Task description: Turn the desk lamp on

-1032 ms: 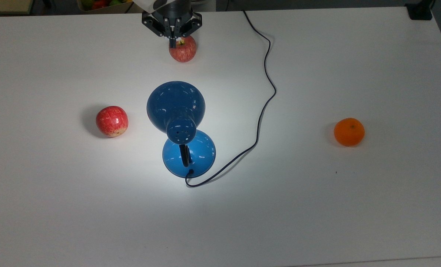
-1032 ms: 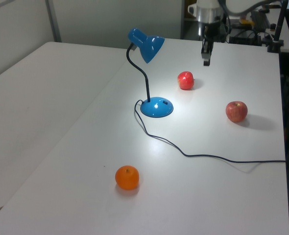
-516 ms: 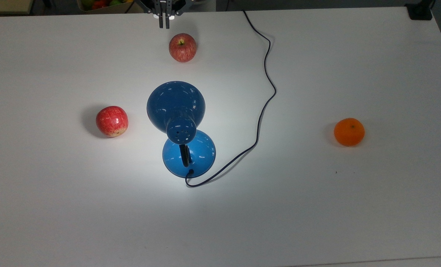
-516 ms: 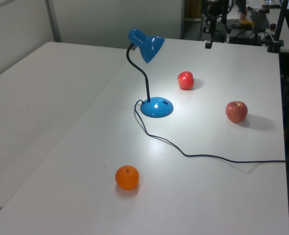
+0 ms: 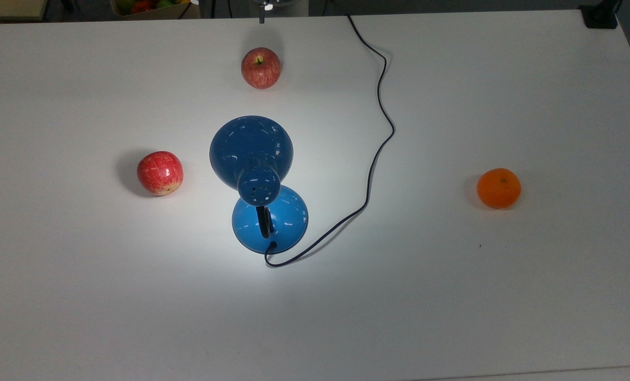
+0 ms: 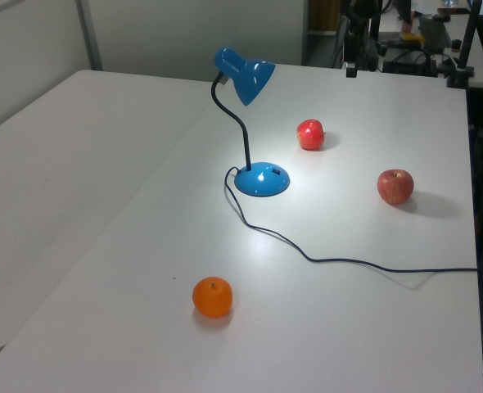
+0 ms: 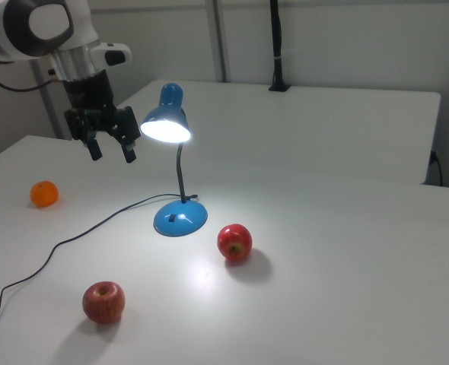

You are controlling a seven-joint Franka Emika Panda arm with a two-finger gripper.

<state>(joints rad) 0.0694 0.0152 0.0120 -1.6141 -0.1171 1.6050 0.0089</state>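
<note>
Desk lamp [image 7: 166,125] lit, glow pooling on tabletop [image 7: 323,251]. Gripper [image 7: 111,150] hovers high beside the shade, fingers spread, empty. Best retreat upward, avoiding the cord [image 5: 381,106].

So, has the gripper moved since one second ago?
Yes. In the top view the gripper was over the far apple; now it sits beyond it, at the table's far edge.

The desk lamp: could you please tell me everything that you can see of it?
The desk lamp is glossy blue, seemingly painted metal, with a dome shade that has vent holes at its top, a curved black neck and a round base. It is lit, casting a bright pool on the white table. It stands upright; a thin black cord trails from the base.
</note>
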